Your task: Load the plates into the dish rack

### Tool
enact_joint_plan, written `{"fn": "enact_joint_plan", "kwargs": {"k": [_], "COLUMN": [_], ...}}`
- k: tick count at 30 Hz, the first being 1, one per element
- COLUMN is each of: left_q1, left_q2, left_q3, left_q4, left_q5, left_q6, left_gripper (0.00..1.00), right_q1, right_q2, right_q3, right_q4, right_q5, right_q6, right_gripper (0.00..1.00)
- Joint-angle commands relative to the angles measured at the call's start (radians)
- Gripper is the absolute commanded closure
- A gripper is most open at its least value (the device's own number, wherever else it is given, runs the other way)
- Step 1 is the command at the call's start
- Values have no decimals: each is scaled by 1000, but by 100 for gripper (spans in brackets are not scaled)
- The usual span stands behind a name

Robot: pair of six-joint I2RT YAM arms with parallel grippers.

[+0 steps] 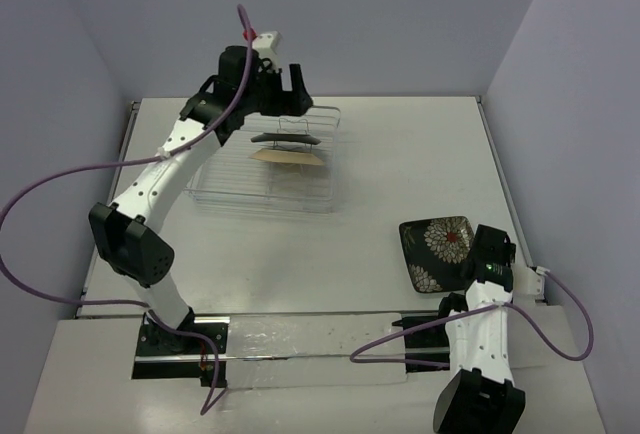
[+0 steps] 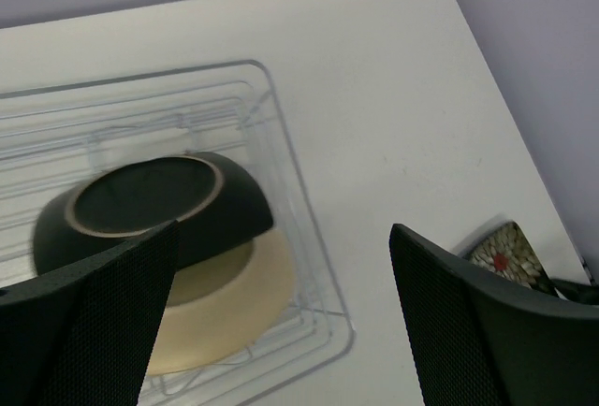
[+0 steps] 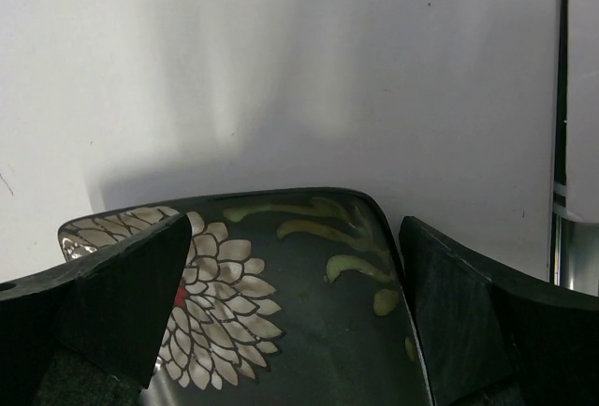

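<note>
My right gripper [image 3: 298, 224] is spread wide and holds nothing, one finger on either side of the near edge of the black plate [image 1: 436, 249]. I judge that straddle to be the set-up for pinching its rim, since the plate lies flat on the table [image 1: 400, 154] at about 4 o'clock and offers no other purchase. I cannot tell if a finger touches it.

Farther out, at about 11 o'clock, the dish rack [image 1: 215, 194] holds the other two on edge: the teal plate [image 2: 140, 210], nearly black in this light, with the cream plate [image 2: 234, 303] just beside it, apparently propped by the prongs. My left gripper [image 2: 283, 233] hangs over the rack's far side, released and empty, clear of the free slots.
</note>
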Motion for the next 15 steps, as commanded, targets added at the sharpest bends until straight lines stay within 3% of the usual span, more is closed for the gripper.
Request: {"fn": "enact_joint_plan", "kwargs": {"k": [1,5,10,15], "left_q1": [-148,-267,-392,-450], "left_q2": [24,98,271,378], "left_q3": [46,42,153,186], "left_q4": [6,52,4,42], "left_q5": [35,107,78,124], "left_q6": [31,50,27,2], "left_gripper": [1,1,1,1], "right_q1": [-6,-6,-6,-6], "right_q2": [-11,32,148,145], "right_q3": [-23,-64,-42,-52], "right_q4": [83,179,245,268], "right_q5": [-35,-113,-145,-160], "right_q6": [-61,-130,-208,-227], "right_gripper": [0,0,0,0]}}
